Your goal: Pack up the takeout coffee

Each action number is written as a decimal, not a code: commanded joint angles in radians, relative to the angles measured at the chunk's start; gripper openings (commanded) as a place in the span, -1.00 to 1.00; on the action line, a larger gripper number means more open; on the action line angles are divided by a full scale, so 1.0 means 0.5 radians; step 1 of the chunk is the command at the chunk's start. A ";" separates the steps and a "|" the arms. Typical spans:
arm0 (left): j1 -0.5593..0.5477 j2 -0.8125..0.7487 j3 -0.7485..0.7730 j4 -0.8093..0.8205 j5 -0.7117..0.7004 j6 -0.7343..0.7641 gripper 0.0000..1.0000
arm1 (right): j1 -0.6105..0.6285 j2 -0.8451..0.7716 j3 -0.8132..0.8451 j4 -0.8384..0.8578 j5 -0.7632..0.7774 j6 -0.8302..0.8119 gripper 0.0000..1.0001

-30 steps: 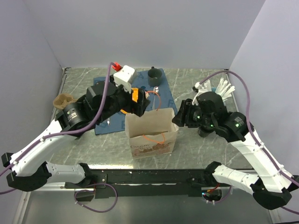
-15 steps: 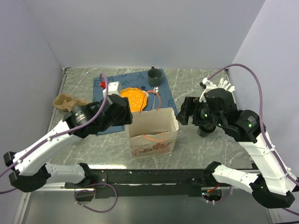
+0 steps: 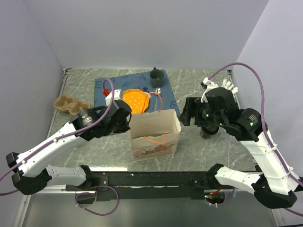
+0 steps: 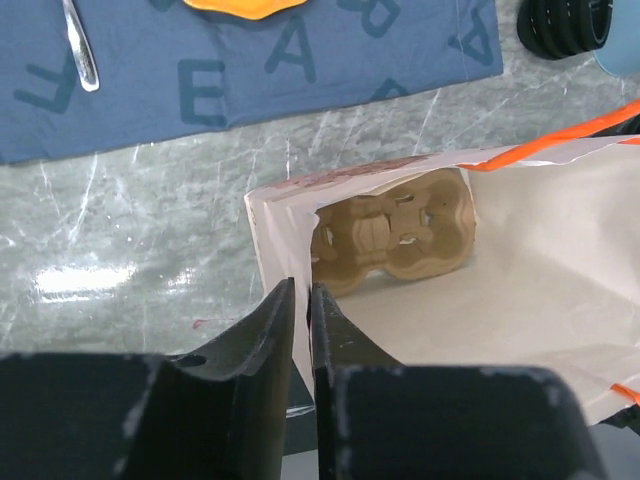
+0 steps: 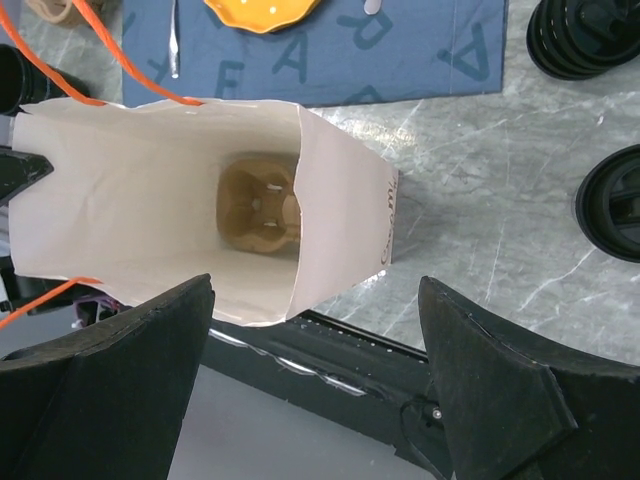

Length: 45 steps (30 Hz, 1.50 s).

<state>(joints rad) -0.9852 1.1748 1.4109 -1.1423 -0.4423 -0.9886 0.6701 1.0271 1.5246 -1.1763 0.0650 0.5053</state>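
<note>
A brown paper bag (image 3: 154, 137) with orange handles stands open at the table's middle. A cardboard cup carrier (image 4: 395, 235) lies on its bottom, also visible in the right wrist view as the carrier (image 5: 258, 205). My left gripper (image 3: 127, 120) is at the bag's left rim. In the left wrist view the left gripper (image 4: 302, 300) is shut on the bag's wall (image 4: 280, 225), which runs up between the jaws. My right gripper (image 3: 185, 112) hangs open just right of the bag. In its own view the right gripper (image 5: 315, 285) holds nothing, above the bag's near right corner (image 5: 340, 220).
A blue mat (image 3: 165, 94) behind the bag carries an orange plate (image 3: 135, 99), a spoon (image 4: 80, 45) and a dark cup (image 3: 155, 74). A second cardboard carrier (image 3: 70, 104) lies at the left. Black lids (image 5: 615, 205) and a stack of them (image 5: 585, 35) sit right of the bag.
My left gripper came down from over the plate to the bag's left rim and shut on the paper. The right gripper opened wider and drew slightly back from the bag.
</note>
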 commanded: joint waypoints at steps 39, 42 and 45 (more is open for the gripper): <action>0.366 0.142 0.196 0.475 0.354 1.020 -0.28 | 0.007 -0.002 0.095 -0.004 -0.035 -0.044 0.63; 0.366 0.145 0.246 0.361 0.314 0.950 0.10 | 0.007 -0.005 0.105 0.002 -0.038 -0.078 0.65; 0.366 0.102 0.234 0.270 0.314 0.867 0.39 | 0.007 -0.008 0.092 0.030 -0.066 -0.105 0.66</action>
<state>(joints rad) -0.8055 1.2552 1.4956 -0.9298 -0.2455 -0.4973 0.6701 1.0397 1.5459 -1.1973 0.0338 0.4808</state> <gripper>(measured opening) 0.651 0.824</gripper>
